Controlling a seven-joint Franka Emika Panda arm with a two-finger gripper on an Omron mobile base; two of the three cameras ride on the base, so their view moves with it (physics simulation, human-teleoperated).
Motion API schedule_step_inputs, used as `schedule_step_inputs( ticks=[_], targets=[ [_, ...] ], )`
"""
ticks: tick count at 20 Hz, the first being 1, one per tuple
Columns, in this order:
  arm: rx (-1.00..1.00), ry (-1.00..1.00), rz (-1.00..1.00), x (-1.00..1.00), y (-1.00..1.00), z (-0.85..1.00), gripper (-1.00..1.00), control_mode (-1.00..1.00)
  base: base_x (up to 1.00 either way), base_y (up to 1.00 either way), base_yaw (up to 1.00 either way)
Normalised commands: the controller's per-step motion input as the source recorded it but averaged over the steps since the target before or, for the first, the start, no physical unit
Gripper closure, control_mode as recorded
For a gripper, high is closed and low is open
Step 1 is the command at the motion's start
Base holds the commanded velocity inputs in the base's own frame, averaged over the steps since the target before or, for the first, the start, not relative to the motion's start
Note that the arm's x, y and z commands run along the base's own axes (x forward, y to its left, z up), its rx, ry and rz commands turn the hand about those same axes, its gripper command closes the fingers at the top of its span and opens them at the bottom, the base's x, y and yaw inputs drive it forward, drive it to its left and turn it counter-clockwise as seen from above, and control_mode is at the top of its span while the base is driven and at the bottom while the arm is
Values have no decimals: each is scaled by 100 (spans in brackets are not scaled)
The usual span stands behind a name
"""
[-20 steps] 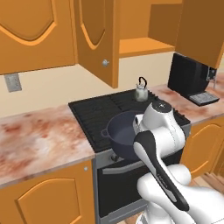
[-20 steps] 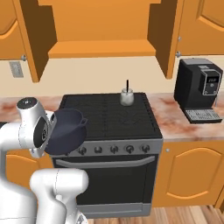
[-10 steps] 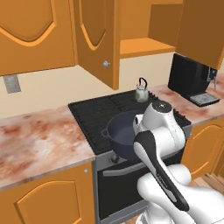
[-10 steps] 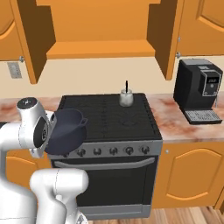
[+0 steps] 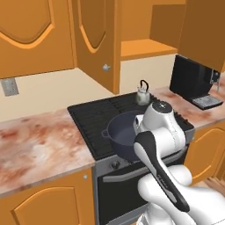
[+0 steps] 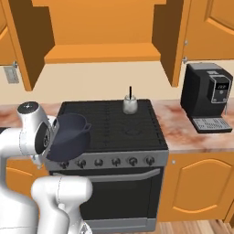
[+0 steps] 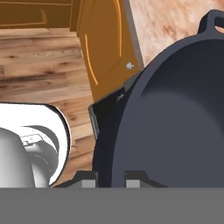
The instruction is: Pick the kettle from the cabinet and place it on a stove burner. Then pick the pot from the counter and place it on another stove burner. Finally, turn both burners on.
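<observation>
no legible writing anywhere. gripper jaws clamped on the pot rim, pot tilted over the front burners; kettle on rear burner.

Kitchen surroundings.
Cream wall with outlet; black coffee machine at right; wood-plank floor.

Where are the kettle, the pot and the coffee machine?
kettle (image 6: 130, 104), right base view, on its whitish body.
pot (image 5: 124, 135), left base view, on its dark inside.
coffee machine (image 6: 204, 90), right base view, on its black front.
</observation>
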Motion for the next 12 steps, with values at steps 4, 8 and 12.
schedule_step_inputs(
  ticks=[4,8,12],
  targets=[
    [0,0,0,0,0,0,100,100,16,-42,0],
    [0,0,0,0,0,0,100,100,20,-36,0],
    [0,0,0,0,0,0,100,100,23,-15,0]
  ],
)
